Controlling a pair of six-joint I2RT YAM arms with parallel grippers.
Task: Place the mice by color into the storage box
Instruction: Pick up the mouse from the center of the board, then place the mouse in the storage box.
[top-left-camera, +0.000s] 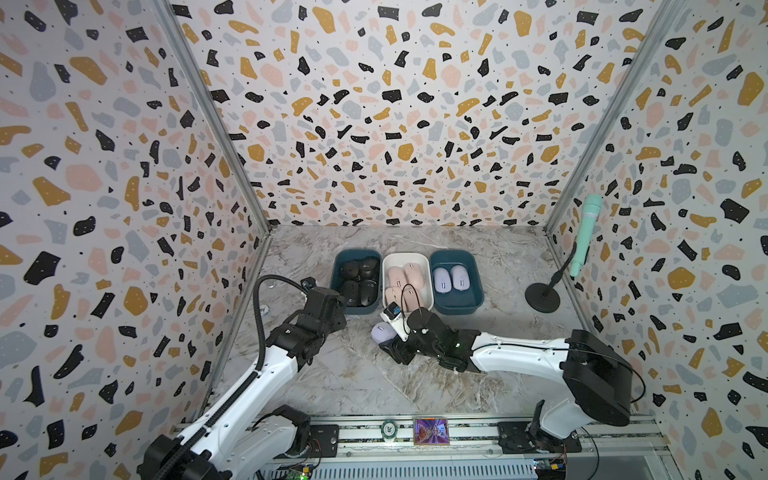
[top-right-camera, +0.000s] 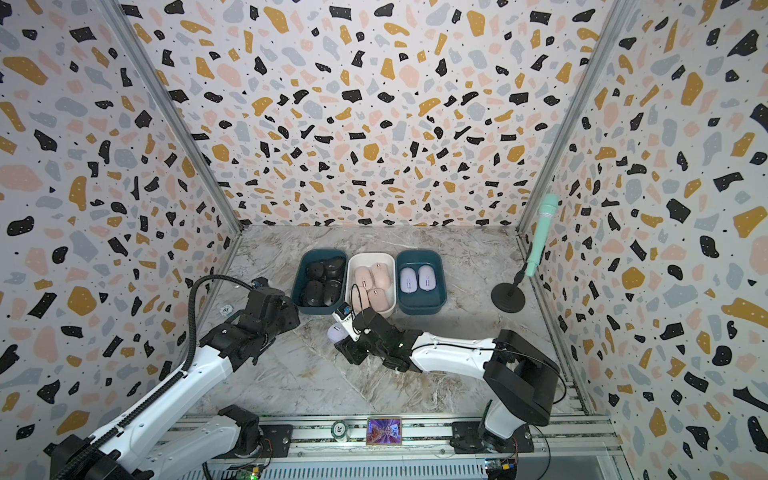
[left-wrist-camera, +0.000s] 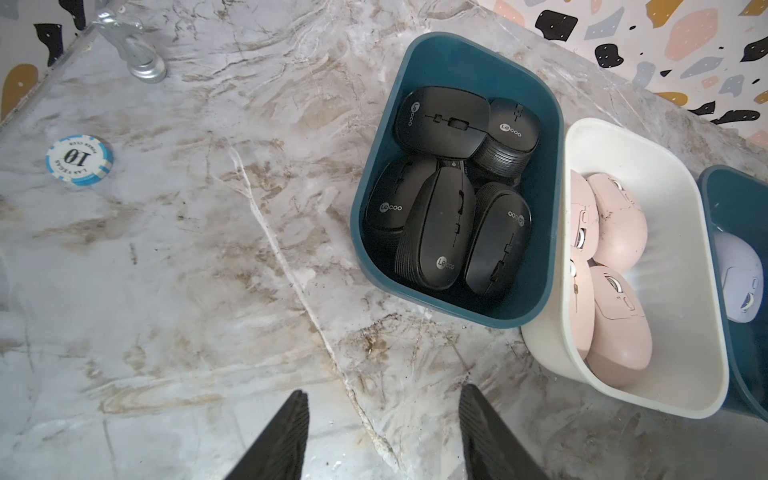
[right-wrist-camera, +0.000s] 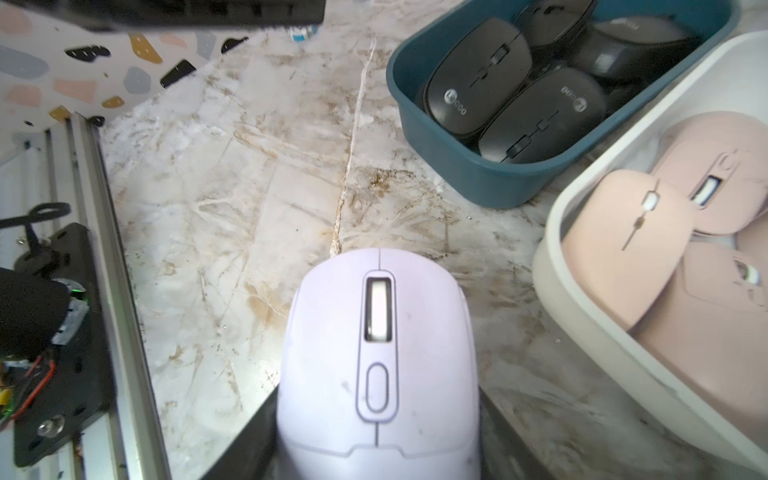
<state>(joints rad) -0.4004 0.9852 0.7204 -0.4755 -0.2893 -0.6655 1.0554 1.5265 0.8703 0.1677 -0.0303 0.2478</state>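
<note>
Your right gripper (top-left-camera: 388, 343) is clamped on a lavender mouse (right-wrist-camera: 376, 365), the only one seen unsorted. Its teal box (top-left-camera: 457, 306) lies to the gripper's side, beyond the white box (top-left-camera: 406, 257). Your left gripper (left-wrist-camera: 383, 392), jaws apart, holds nothing.

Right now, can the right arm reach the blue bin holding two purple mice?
Probably yes. The right gripper, shut on a purple mouse, is just in front of the white bin; that blue bin sits next over, path clear.

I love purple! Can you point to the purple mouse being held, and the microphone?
Purple mouse (right-wrist-camera: 376, 357), right wrist view, between its wheel and button.
Microphone (top-left-camera: 585, 235), a top view, its green handle.
</note>
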